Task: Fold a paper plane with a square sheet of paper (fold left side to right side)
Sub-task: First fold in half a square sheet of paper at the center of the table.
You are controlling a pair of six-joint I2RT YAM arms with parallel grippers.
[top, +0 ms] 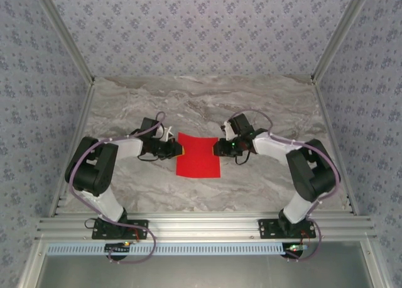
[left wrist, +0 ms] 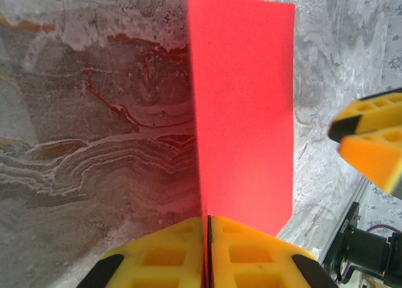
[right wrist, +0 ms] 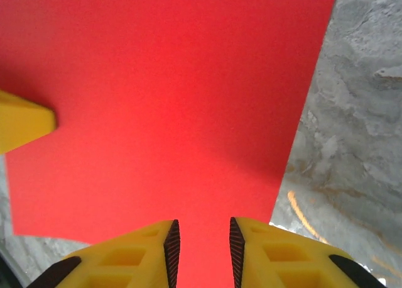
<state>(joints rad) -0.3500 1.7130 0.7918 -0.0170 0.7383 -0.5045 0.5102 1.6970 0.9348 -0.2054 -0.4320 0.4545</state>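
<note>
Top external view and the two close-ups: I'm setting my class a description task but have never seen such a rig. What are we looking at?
The top view looks down on two robot arms bolted at the near edge of a marbled table. Between them lies a square sheet of red paper. The close-ups come from a camera on each wrist, looking past its own yellow fingers. The left end effector is shut on the paper's left edge. The right end effector is open, its fingers apart at the opposite edge.
</note>
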